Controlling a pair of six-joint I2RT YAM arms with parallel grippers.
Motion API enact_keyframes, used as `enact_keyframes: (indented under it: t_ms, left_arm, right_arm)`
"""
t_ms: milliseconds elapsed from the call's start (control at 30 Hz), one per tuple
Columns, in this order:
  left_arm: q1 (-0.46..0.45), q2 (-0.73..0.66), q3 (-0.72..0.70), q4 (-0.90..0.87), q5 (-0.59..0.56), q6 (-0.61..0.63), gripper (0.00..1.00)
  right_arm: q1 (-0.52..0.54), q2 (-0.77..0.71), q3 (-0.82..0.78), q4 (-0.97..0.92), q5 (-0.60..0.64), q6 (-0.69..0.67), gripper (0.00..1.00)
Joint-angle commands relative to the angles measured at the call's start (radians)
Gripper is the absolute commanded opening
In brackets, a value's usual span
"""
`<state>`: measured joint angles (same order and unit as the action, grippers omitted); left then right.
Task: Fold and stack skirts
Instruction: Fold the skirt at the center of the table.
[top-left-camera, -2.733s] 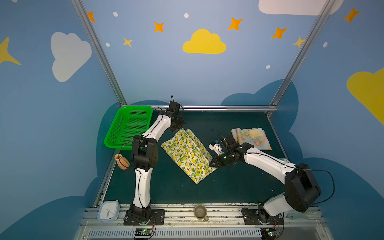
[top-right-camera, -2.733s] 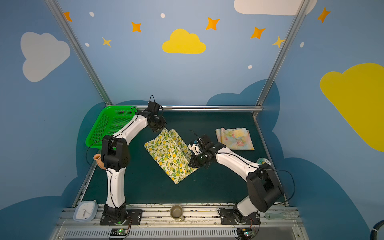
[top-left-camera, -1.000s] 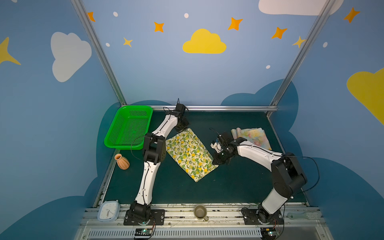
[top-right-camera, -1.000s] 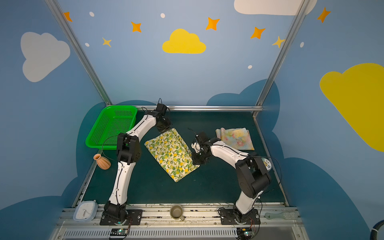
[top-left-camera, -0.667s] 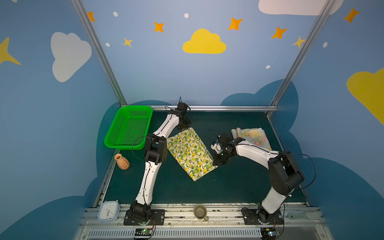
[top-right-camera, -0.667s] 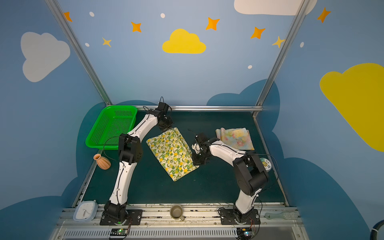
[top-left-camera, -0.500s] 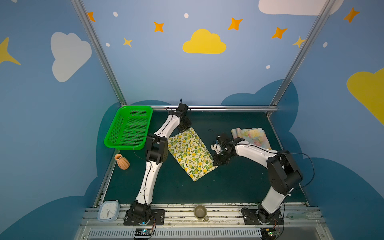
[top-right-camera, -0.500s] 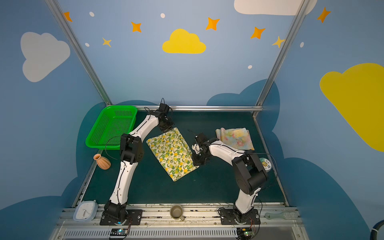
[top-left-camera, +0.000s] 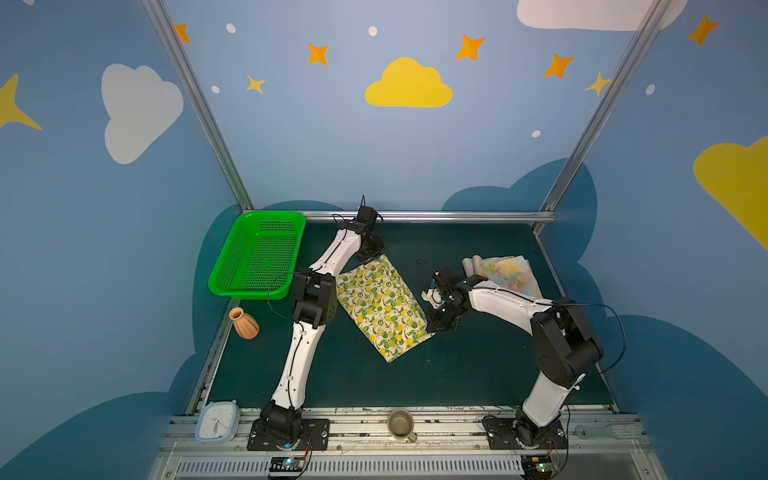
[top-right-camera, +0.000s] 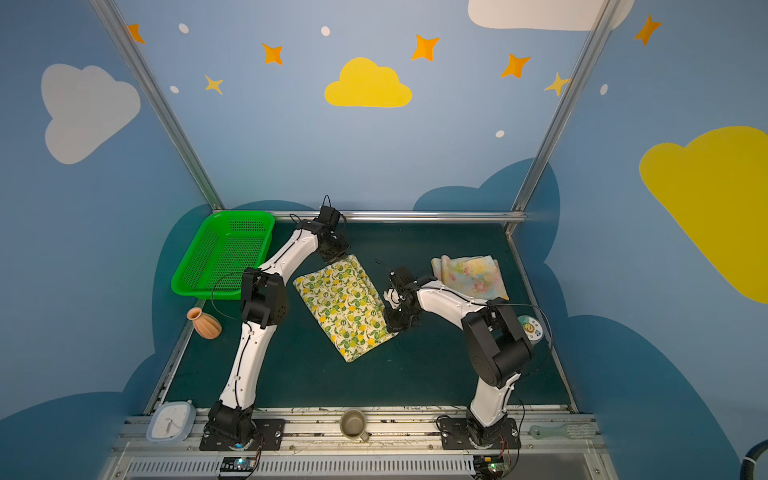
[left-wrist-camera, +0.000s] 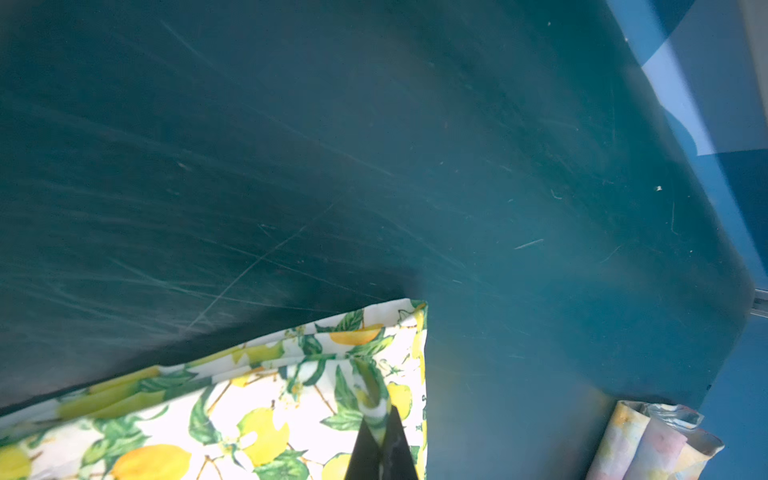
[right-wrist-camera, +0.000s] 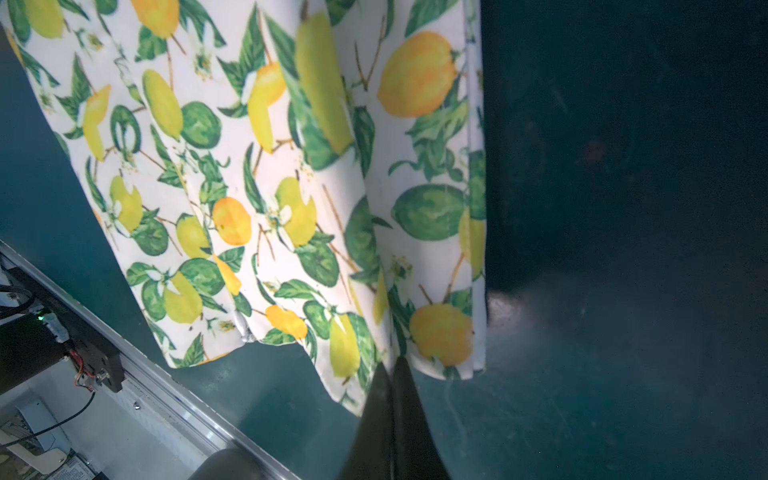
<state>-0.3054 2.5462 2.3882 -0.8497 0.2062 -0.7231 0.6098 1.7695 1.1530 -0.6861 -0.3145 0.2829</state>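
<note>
Both pincers are clamped on the lemon skirt (top-left-camera: 382, 307). The left gripper (top-left-camera: 375, 257) pinches its far corner, and the left wrist view shows a tuck of printed cloth caught between the closed jaws (left-wrist-camera: 380, 415). The right gripper (top-left-camera: 432, 328) has the near right corner, and in the right wrist view the closed jaws bite the hem there (right-wrist-camera: 392, 365). Compared with a couple of seconds ago, the skirt has slid a little across the green mat (top-left-camera: 478, 365), away from me and towards the right. My left arm has stretched out further to carry its corner back, while my right arm has drawn its elbow in. Over the last half second almost nothing has moved, so I take the drag to be finished. The cloth now lies flat and fairly taut on the diagonal in mid-mat, and the doubled edge in the left wrist view suggests it is already folded once. The flowered skirt (top-left-camera: 505, 272) sits folded at the far right of the mat, near my right arm but apart from the lemon one. The green basket (top-left-camera: 253, 292) stands off to the left, untouched. I judge the next fold can start from here, with stacking still to do
</note>
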Motion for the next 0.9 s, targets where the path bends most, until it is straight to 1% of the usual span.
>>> enact_keyframes:
  t_ms: [0, 700, 867]
  left_arm:
    - [0.014, -0.014, 0.038, 0.07, -0.038, -0.017, 0.04]
    - [-0.01, -0.045, 0.049, 0.117, -0.039, -0.041, 0.04]
    - [-0.012, -0.032, 0.057, 0.133, -0.03, -0.054, 0.04]
  right_arm:
    - [-0.002, 0.019, 0.002, -0.114, 0.002, -0.011, 0.0]
    - [-0.002, 0.022, -0.01, -0.115, 0.004, -0.015, 0.0]
    - [-0.002, 0.026, -0.011, -0.113, 0.005, -0.018, 0.0]
